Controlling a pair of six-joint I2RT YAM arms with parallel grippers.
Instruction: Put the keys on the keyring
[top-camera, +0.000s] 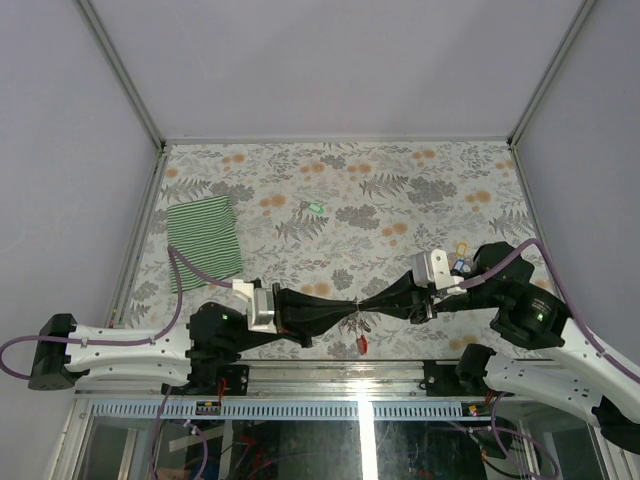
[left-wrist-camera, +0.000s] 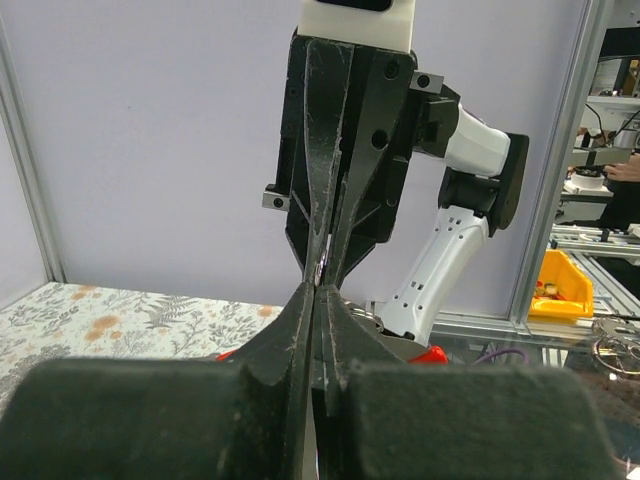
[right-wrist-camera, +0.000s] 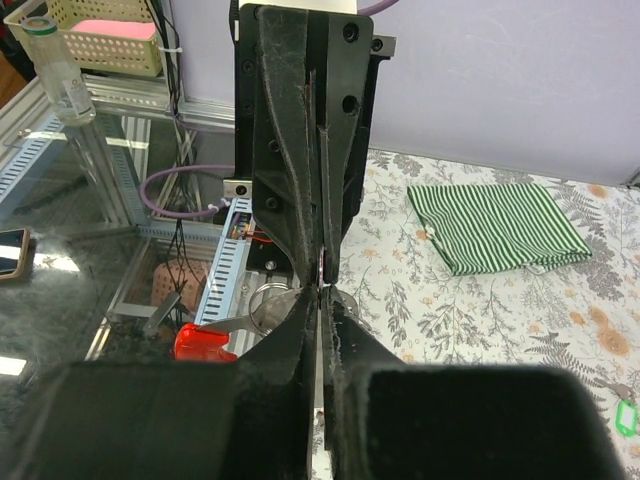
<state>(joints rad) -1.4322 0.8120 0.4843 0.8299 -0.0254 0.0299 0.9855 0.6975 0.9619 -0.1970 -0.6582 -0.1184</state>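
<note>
My left gripper (top-camera: 349, 304) and right gripper (top-camera: 363, 302) meet tip to tip above the table's near edge. Both are shut on the thin metal ring of the keyring (top-camera: 361, 342), whose grey strip and red loop hang below them. In the right wrist view the ring (right-wrist-camera: 262, 300) and red loop (right-wrist-camera: 200, 342) show left of my right gripper (right-wrist-camera: 322, 295). The left wrist view shows my left gripper (left-wrist-camera: 320, 292) shut, with red (left-wrist-camera: 432, 354) peeking behind. A green key (top-camera: 315, 208) lies far back on the table. Yellow and blue keys (top-camera: 461, 247) lie by the right wrist.
A green striped cloth (top-camera: 203, 243) lies at the left of the flowered table cover (top-camera: 400, 190). Grey walls with metal frame posts enclose the table. The aluminium rail (top-camera: 330, 368) runs along the near edge under the grippers.
</note>
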